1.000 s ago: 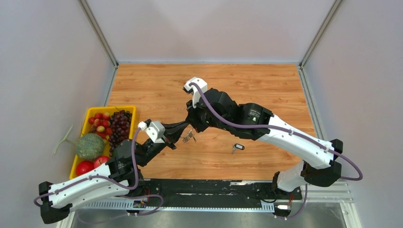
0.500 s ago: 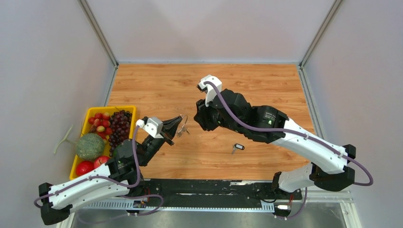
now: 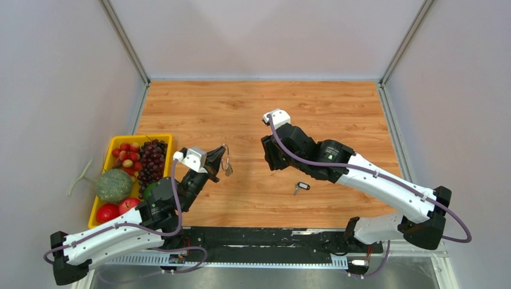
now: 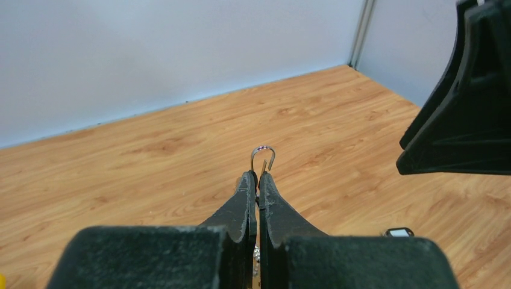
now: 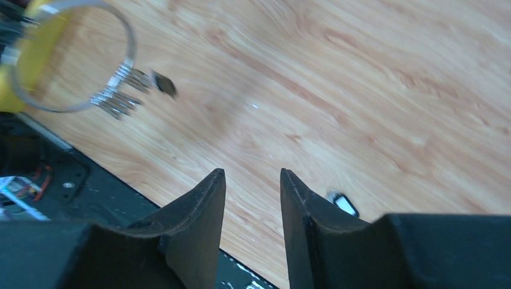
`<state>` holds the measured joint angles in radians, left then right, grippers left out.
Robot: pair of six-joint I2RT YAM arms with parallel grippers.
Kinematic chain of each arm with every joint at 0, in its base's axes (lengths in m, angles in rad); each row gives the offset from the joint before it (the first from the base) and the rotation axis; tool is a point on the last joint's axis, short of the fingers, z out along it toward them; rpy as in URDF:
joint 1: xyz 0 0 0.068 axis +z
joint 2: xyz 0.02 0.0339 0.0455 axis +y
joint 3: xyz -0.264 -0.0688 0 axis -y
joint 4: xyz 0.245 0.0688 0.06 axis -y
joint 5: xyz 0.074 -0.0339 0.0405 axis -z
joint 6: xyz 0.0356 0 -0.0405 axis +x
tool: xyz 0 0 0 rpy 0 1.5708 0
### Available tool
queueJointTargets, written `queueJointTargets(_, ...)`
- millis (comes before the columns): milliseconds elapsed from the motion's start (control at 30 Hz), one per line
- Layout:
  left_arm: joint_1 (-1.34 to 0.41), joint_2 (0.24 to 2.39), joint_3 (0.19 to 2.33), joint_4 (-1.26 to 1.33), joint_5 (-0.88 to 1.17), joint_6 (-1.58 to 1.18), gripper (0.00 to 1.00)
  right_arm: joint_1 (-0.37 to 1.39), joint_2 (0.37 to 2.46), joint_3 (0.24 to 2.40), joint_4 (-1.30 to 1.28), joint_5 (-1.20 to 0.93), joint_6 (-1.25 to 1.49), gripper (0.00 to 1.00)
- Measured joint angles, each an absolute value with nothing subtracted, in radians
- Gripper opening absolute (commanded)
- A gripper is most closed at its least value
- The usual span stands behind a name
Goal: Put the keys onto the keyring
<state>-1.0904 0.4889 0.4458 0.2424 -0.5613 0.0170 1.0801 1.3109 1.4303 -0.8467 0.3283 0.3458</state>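
Observation:
My left gripper (image 3: 219, 161) is shut on the thin silver keyring (image 3: 227, 162) and holds it above the table, left of centre. In the left wrist view the fingers (image 4: 247, 198) pinch the wire, and its loop (image 4: 263, 154) sticks out past the tips. The right wrist view shows the ring (image 5: 131, 45) with its silver keys (image 5: 117, 96) and one black-headed key (image 5: 164, 84) hanging together. A second black-headed key (image 3: 302, 186) lies on the table, also in the right wrist view (image 5: 343, 203). My right gripper (image 5: 252, 174) is open and empty, hovering right of the ring (image 3: 271, 162).
A yellow tray (image 3: 161, 138) with grapes, tomatoes and a melon stands at the left table edge. The black base rail (image 3: 259, 238) runs along the near edge. The right gripper's body (image 4: 470, 102) fills the right of the left wrist view.
My right gripper has let go at the ring and drawn back to the right, now open. My left gripper has pulled the keyring back to the left.

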Motion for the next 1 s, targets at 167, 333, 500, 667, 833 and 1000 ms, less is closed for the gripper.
queueJointTargets(167, -1.090, 0.474, 0.425, 0.242, -0.568, 0.017, 0.00, 1.008, 1.224, 1.210, -0.809, 0.331, 0.397, 0.44)
queueJointTargets(333, -1.090, 0.454, 0.418, 0.242, -0.570, 0.016, 0.00, 0.930, 1.173, 0.962, -0.751, 0.329, 0.474, 0.44)
queueJointTargets(500, -1.090, 0.446, 0.416, 0.242, -0.570, 0.014, 0.00, 0.875, 1.186, 0.827, -0.696, 0.327, 0.530, 0.44)
queueJointTargets(667, -1.090, 0.440, 0.407, 0.242, -0.568, 0.013, 0.00, 0.820, 1.233, 0.785, -0.615, 0.307, 0.533, 0.45)
queueJointTargets(833, -1.090, 0.440, 0.404, 0.239, -0.562, 0.013, 0.00, 0.785, 1.290, 0.773, -0.553, 0.286, 0.539, 0.45)
queueJointTargets(1000, -1.090, 0.441, 0.404, 0.236, -0.559, 0.013, 0.00, 0.782, 1.363, 0.765, -0.519, 0.259, 0.572, 0.44)
